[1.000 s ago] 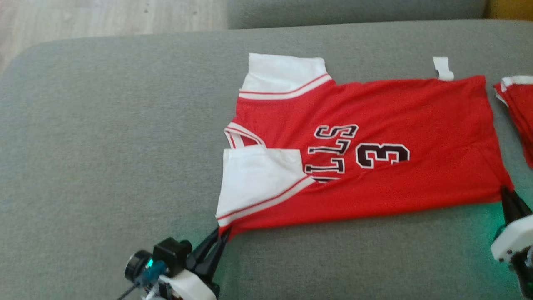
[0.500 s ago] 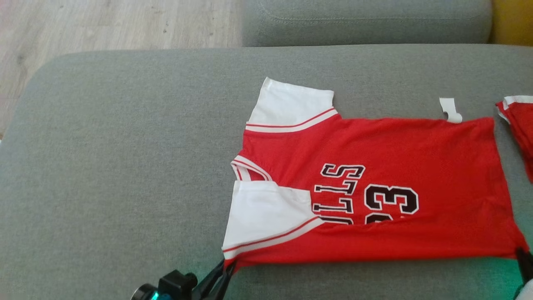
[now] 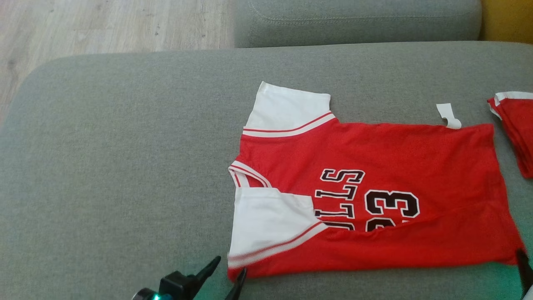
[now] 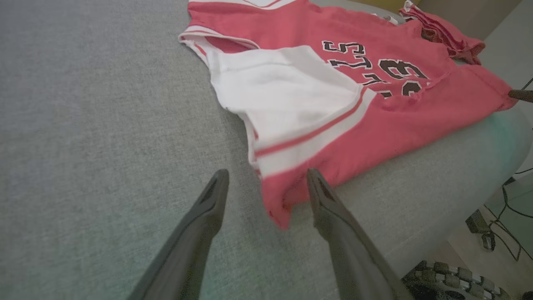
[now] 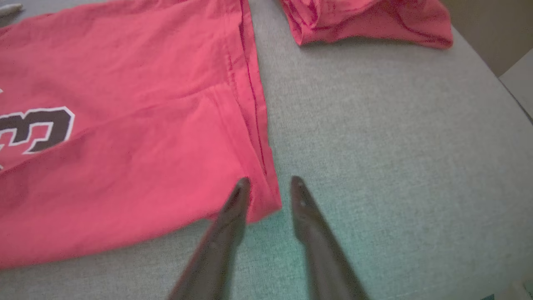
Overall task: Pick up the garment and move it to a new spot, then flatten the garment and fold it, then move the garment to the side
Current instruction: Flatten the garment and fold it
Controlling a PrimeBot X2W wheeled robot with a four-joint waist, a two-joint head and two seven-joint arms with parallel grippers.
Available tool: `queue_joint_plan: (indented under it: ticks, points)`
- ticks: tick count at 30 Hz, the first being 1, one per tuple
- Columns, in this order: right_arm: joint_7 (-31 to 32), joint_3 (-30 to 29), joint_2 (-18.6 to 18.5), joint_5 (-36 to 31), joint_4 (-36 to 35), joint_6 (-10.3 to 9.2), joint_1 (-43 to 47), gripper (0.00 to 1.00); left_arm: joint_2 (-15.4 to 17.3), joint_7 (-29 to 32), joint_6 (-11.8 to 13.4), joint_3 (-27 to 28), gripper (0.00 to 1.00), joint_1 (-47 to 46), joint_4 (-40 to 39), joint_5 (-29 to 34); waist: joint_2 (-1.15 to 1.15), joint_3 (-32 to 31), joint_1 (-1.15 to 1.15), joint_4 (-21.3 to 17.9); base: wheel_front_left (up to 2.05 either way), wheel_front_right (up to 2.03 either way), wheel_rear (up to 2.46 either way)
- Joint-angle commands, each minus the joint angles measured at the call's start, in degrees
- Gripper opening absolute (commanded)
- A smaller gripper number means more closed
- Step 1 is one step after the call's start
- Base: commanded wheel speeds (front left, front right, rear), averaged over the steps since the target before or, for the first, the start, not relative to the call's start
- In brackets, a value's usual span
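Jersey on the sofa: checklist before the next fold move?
1. Left gripper jaws open around the jersey near-left corner: ok.
2. Right gripper clear of the hem corner: cannot tell; jaws apart, corner lies between them.
3. Near edge folded over onto the lettering: ok.
4. Far sleeve folded in: not ok, it lies spread outward.
5. Second red garment apart from the jersey: ok, sofa shows between.
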Motion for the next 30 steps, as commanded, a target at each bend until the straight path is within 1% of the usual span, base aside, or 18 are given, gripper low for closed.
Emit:
queue_joint_plan:
  ticks: [1, 4, 8, 12, 14, 17, 21, 24, 27, 28, 30]
  points:
    - [-1.4, -0.5, -1.6, -1.1, -2.8, -0.05, -0.7, 1.0, 1.0, 0.0, 0.4, 1.9, 1.0, -1.8, -2.1, -0.7, 0.0, 0.0, 0.0, -0.1, 0.0, 0.0, 0.0]
    - [-4.3, -1.0, -0.7, -2.9, -5.7, -0.05, -2.0, 1.0, 0.7, -0.5, 0.7, 3.5, 1.0, -3.3, -3.9, -1.9, 0.0, 0.4, 0.0, -0.7, 0.0, 0.0, 0.0]
    - [-7.4, 0.2, -0.2, -3.5, -9.1, -0.05, -4.2, 1.0, 1.8, 1.3, 0.3, 5.5, 1.0, -8.0, -6.9, -2.5, 0.0, 1.8, 0.0, -1.3, 0.0, 0.0, 0.0]
    - [-9.5, 3.0, -0.3, -4.7, -11.8, -0.05, -7.0, 1.0, 4.2, 5.6, -0.9, 7.9, 1.0, -17.1, -8.6, -2.3, 0.0, 4.8, 0.0, -2.3, 0.0, 0.0, 0.0]
    - [-10.1, 4.3, -0.3, -4.8, -12.5, -0.05, -8.5, 1.0, 4.4, 8.1, -1.9, 9.5, 1.0, -22.7, -8.2, -3.8, 0.0, 6.5, 0.0, -2.9, 0.0, 0.0, 0.0]
    - [-10.3, 6.1, 0.1, -5.1, -13.4, -0.05, -10.7, 1.0, 4.8, 12.8, -3.6, 11.1, 1.0, -31.5, -4.8, -6.4, 0.0, 9.2, 0.0, -4.4, 0.0, 0.0, 0.0]
    - [-10.6, 8.4, 0.3, -5.2, -13.6, -0.05, -13.1, 1.0, 5.1, 19.4, -5.2, 10.2, 1.0, -43.3, 2.3, -8.7, 0.0, 12.4, 0.0, -7.1, 0.0, 0.0, 0.0]
    - [-11.6, 9.8, 0.7, -5.0, -13.3, -0.05, -14.9, 1.0, 5.0, 24.2, -5.8, 8.5, 1.0, -50.6, 7.3, -11.0, 0.0, 14.6, 0.0, -9.6, 0.0, 0.0, 0.0]
    - [-12.8, 11.0, 0.8, -4.7, -12.7, -0.05, -16.3, 1.0, 5.7, 28.4, -5.9, 6.5, 1.0, -56.6, 11.4, -12.7, 0.0, 16.8, 0.0, -12.2, 0.0, 0.0, 0.0]
    - [-12.8, 11.0, 0.8, -4.7, -12.7, -0.05, -16.3, 1.0, 5.7, 28.4, -5.9, 6.5, 1.0, -56.6, 11.4, -12.7, 0.0, 16.8, 0.0, -12.2, 0.0, 0.0, 0.0]
    - [-13.6, 11.4, 0.9, -4.5, -12.0, -0.05, -17.0, 1.0, 6.5, 30.9, -5.9, 4.8, 1.0, -59.5, 13.8, -13.7, 0.0, 18.0, 0.0, -13.6, 0.0, 0.0, 0.0]
